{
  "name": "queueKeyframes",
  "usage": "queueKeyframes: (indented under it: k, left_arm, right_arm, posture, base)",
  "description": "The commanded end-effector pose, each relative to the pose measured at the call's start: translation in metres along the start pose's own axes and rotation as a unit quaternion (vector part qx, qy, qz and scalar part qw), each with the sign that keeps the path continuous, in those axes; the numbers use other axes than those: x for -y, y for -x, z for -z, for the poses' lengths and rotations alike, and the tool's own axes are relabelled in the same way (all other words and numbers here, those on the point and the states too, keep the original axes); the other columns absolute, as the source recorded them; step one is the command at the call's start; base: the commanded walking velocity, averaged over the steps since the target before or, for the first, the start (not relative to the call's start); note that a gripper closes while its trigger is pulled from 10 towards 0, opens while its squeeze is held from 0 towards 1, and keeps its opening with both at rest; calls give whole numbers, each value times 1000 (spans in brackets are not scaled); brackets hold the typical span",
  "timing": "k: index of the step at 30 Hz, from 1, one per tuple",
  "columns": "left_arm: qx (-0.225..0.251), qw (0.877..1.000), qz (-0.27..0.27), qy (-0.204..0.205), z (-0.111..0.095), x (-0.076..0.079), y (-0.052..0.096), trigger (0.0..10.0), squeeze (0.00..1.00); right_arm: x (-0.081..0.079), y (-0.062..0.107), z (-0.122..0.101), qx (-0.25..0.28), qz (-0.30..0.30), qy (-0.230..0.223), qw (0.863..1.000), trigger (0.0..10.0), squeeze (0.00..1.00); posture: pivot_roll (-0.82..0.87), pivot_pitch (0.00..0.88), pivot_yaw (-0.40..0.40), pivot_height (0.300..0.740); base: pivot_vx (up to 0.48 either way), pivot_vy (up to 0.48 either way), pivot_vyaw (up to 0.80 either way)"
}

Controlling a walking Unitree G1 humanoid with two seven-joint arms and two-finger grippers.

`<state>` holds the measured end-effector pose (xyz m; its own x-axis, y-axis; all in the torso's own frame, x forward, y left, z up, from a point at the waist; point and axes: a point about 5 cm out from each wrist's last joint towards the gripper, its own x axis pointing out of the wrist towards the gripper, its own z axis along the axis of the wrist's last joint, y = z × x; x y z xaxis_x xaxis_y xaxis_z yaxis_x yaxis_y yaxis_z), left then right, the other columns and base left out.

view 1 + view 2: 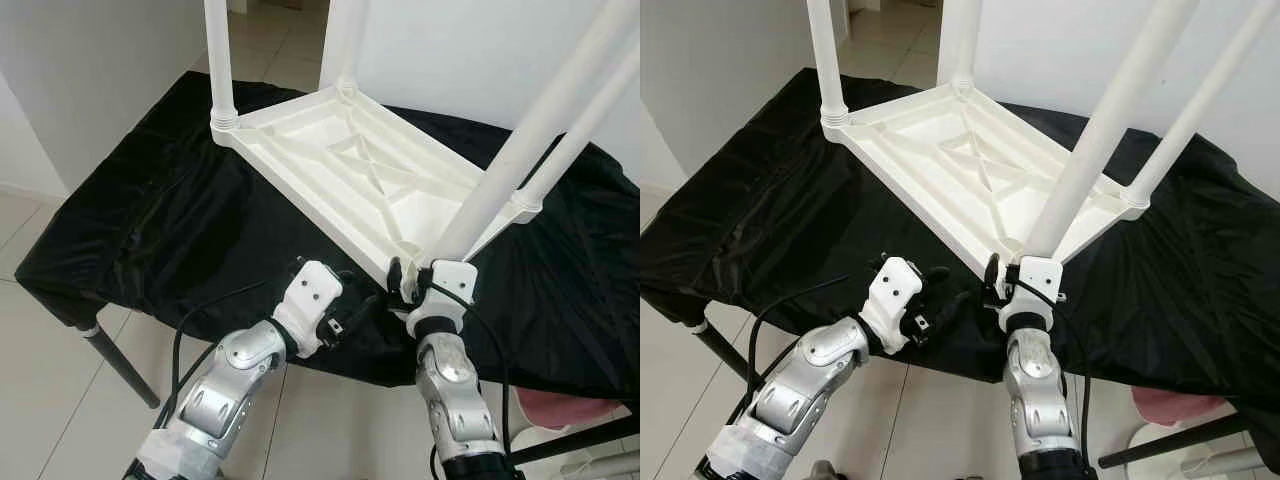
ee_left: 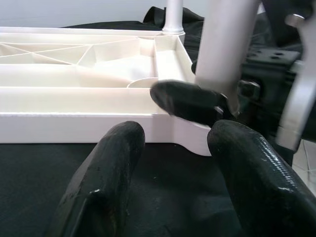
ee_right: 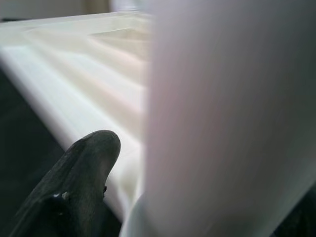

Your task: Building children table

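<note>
A white plastic children's table top (image 1: 330, 150) lies upside down on a black cloth. Its near-corner leg (image 1: 530, 140) stands up in its socket, leaning to the right. My right gripper (image 1: 408, 278) is open around that leg's base; one of its fingers (image 3: 84, 168) lies against the white tube (image 3: 227, 118). My left gripper (image 1: 362, 308) is open, its two fingers (image 2: 106, 177) low over the cloth just short of the same corner (image 2: 187, 136). Three more legs (image 1: 218, 60) stand in the other corners.
The black cloth (image 1: 150, 230) covers a work table with a dark metal leg (image 1: 120, 365) at the left. White walls stand close on the left and behind. Tiled floor lies below, with a pink object (image 1: 565, 410) at the lower right.
</note>
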<state>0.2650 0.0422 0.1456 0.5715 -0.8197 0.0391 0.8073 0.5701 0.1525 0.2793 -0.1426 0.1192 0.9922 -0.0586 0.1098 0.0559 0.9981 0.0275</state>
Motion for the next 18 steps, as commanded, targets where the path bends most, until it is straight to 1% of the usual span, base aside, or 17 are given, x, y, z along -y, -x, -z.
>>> queueKeyframes:
  k: [1,2,3,4,5,6,9,13,15,17,18]
  left_arm:
    - [1,1000,5,-6,0,1,-2,10000,0]
    - [1,1000,5,-5,0,1,-2,10000,0]
    - [2,1000,6,-3,0,2,-3,10000,0]
    - [2,1000,6,-3,0,2,-3,10000,0]
    - [3,1000,7,-2,0,3,-4,10000,0]
    - [4,1000,7,-1,0,3,-4,10000,0]
    - [4,1000,8,0,-1,3,-5,10000,0]
    - [4,1000,11,0,-1,2,-5,10000,0]
    - [2,1000,12,-1,0,2,-4,10000,0]
    - [2,1000,12,-1,0,2,-4,10000,0]
    - [2,1000,12,-2,0,2,-4,10000,0]
  right_arm:
    - [5,3,3,-4,-6,-1,1000,10000,1000]
    - [11,4,4,-4,-18,8,1000,10000,1000]
    - [18,4,1,11,-53,19,998,10000,94]
    - [18,4,1,11,-53,19,998,10000,94]
    - [21,4,-2,23,-75,24,997,10000,94]
    - [23,4,-5,32,-89,22,995,10000,0]
    - [27,2,-7,39,-102,11,994,10000,0]
    - [33,-7,-13,43,-172,20,984,10000,0]
    - [33,-10,-13,32,-212,23,977,10000,0]
    - [33,-10,-13,32,-212,23,977,10000,0]
    - [33,-11,-13,24,-231,27,972,10000,0]
  posture:
    - [29,85,-110,740]
    - [26,86,-109,740]
    - [17,90,-104,740]
    - [17,90,-104,740]
    - [17,90,-104,740]
    - [14,91,-102,740]
    - [11,93,-100,740]
    - [6,99,-93,740]
    - [6,99,-92,740]
    - [6,99,-92,740]
    - [9,99,-93,740]
  base:
    - [0,0,0]
    - [0,0,0]
    - [0,0,0]
    - [0,0,0]
    - [0,0,0]
    - [0,0,0]
    - [0,0,0]
    - [0,0,0]
    - [0,0,0]
    - [0,0,0]
    - [0,0,0]
